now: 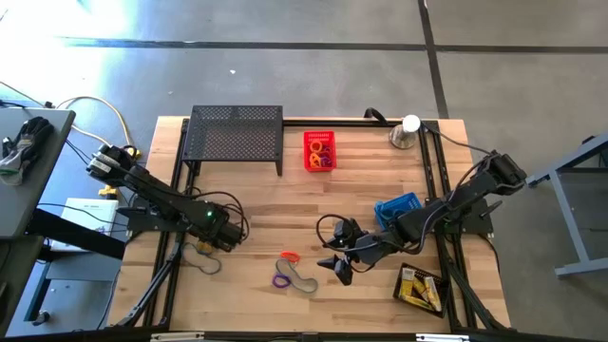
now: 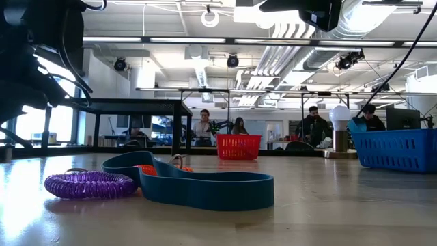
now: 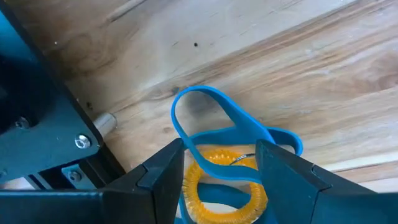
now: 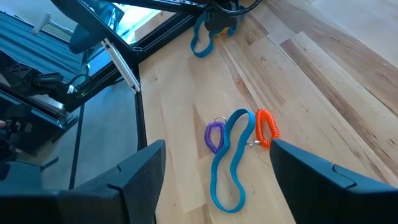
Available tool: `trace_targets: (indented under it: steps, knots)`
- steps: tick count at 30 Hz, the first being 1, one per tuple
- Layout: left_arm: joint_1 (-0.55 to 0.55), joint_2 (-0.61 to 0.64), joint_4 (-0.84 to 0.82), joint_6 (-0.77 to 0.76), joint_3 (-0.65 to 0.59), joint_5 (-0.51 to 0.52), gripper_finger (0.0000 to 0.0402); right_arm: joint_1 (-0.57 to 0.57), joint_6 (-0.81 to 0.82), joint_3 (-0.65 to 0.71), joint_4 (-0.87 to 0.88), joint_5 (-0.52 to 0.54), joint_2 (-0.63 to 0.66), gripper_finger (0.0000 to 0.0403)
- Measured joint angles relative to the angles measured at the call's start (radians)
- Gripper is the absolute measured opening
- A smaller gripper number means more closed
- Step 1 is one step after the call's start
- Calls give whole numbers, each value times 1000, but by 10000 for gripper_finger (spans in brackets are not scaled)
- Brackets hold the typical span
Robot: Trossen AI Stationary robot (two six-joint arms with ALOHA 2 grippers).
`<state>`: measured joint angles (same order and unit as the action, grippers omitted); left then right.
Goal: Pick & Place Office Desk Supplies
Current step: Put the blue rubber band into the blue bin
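My left gripper (image 3: 221,180) is open near the table's left edge (image 1: 223,233). It points down over a yellow coil loop (image 3: 224,186) that lies on a blue band loop (image 3: 211,106), with one finger on each side of the coil. My right gripper (image 4: 214,186) is open wide and hovers right of centre (image 1: 337,266). Ahead of it a purple coil (image 4: 214,135), an orange coil (image 4: 266,127) and a second blue band (image 4: 229,162) lie flat on the wood. The low view shows the same purple coil (image 2: 90,184) and band (image 2: 198,188). My left gripper comes at the yellow coil loop (image 3: 205,168) from above, with a finger on either side of it. The coil lies on the blue band on the table. I cannot tell whether the fingers touch the coil.
A red basket (image 1: 319,150) holding small loops stands at the far middle, beside the black mesh shelf (image 1: 236,133). A blue basket (image 1: 397,211) sits under the right arm. A black tray with yellow-and-white boxes (image 1: 420,287) is at the near right, and a silver dome with a white ball (image 1: 407,131) at the far right.
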<state>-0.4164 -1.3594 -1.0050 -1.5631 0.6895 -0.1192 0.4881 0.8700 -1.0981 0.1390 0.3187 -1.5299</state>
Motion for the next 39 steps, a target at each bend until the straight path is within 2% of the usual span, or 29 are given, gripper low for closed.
trace_targets:
  steps: [7,15,26,30,39]
  knots:
    - [-6,0,-14,-2,0,1,188,0,0,0,0,0,0,275]
    - [-73,0,-35,-44,-6,3,187,1,-2,0,1,0,0,275]
    - [-79,0,25,-58,-6,47,115,1,-7,0,1,19,0,275]
    - [-83,0,21,-20,-6,74,112,1,-3,0,1,19,0,275]
    - [-93,0,22,-59,-6,91,111,3,0,0,1,19,0,275]
